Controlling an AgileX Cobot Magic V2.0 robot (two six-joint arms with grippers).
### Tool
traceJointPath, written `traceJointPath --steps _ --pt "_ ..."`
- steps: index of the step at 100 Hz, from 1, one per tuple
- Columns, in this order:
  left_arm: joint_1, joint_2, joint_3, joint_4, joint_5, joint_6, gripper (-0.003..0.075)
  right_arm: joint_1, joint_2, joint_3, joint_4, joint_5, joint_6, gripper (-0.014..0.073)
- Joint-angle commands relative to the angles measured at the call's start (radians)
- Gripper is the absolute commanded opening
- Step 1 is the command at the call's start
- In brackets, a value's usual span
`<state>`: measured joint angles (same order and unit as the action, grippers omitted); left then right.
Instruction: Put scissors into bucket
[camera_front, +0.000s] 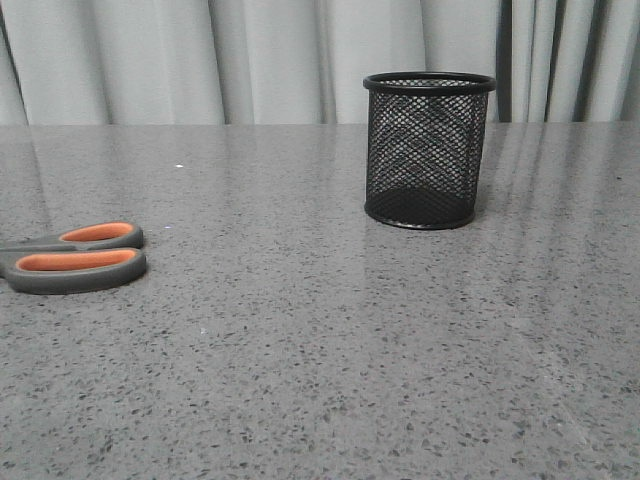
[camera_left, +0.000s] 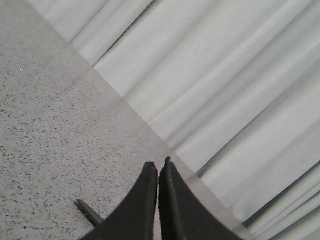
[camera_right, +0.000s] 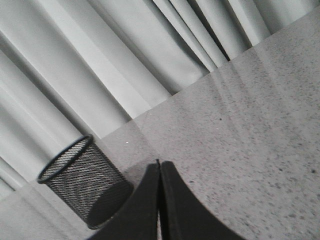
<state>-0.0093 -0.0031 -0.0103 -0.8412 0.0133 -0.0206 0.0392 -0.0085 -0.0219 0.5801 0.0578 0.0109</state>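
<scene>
The scissors (camera_front: 75, 258) lie flat at the left edge of the front view, grey handles with orange lining toward the middle, blades cut off by the frame. A dark blade tip (camera_left: 87, 211) shows in the left wrist view beside my left gripper (camera_left: 158, 167), which is shut and empty above the table. The bucket (camera_front: 428, 150), a black wire-mesh cup, stands upright and empty at the back right of centre. It also shows in the right wrist view (camera_right: 82, 182), beside my right gripper (camera_right: 159, 165), which is shut and empty. Neither gripper shows in the front view.
The grey speckled table (camera_front: 320, 350) runs back to pale pleated curtains (camera_front: 250, 60) along its far edge.
</scene>
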Motion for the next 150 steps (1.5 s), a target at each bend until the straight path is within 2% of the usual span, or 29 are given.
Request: traceJointPath --steps 1,13,27,44,53,71,92,104,123,128,140,150 --pt "-0.001 -0.025 -0.063 -0.013 -0.019 0.001 -0.0021 -0.008 -0.018 -0.091 0.007 -0.043 -0.003 -0.0061" --pt "-0.001 0.002 -0.207 0.154 0.118 0.021 -0.0021 -0.008 0.037 -0.213 -0.059 0.072 -0.020 -0.0060" --pt "-0.001 0.121 -0.414 0.321 0.317 0.090 -0.0021 -0.008 0.190 -0.393 -0.191 0.249 -0.027 -0.0060" --pt "-0.001 0.343 -0.648 0.343 0.559 0.254 -0.0021 -0.008 0.425 -0.624 -0.254 0.471 -0.034 -0.0060" --pt "-0.001 0.429 -0.737 0.343 0.662 0.320 -0.0021 -0.001 0.507 -0.703 -0.254 0.529 -0.043 -0.0064" --pt "-0.001 0.549 -0.816 0.343 0.755 0.350 -0.0020 0.049 0.575 -0.769 -0.254 0.552 -0.089 -0.0064" --pt "-0.022 0.614 -0.833 0.341 0.765 0.434 -0.0018 0.064 0.602 -0.778 -0.254 0.590 -0.106 -0.0057" --pt "-0.057 0.636 -0.833 0.339 0.767 0.478 0.0026 0.064 0.602 -0.780 -0.254 0.606 -0.120 0.0024" --pt "-0.093 0.664 -0.835 0.331 0.772 0.498 0.0206 0.064 0.603 -0.780 -0.254 0.614 -0.120 0.0319" --pt "-0.099 0.668 -0.835 0.327 0.783 0.500 0.0243 0.064 0.603 -0.780 -0.254 0.614 -0.120 0.0370" --pt "-0.100 0.689 -0.835 0.281 0.827 0.556 0.0306 0.064 0.603 -0.780 -0.254 0.610 -0.120 0.0385" --pt "-0.100 0.709 -0.840 0.246 0.840 0.582 0.0321 0.064 0.603 -0.780 -0.254 0.606 -0.120 0.0385"
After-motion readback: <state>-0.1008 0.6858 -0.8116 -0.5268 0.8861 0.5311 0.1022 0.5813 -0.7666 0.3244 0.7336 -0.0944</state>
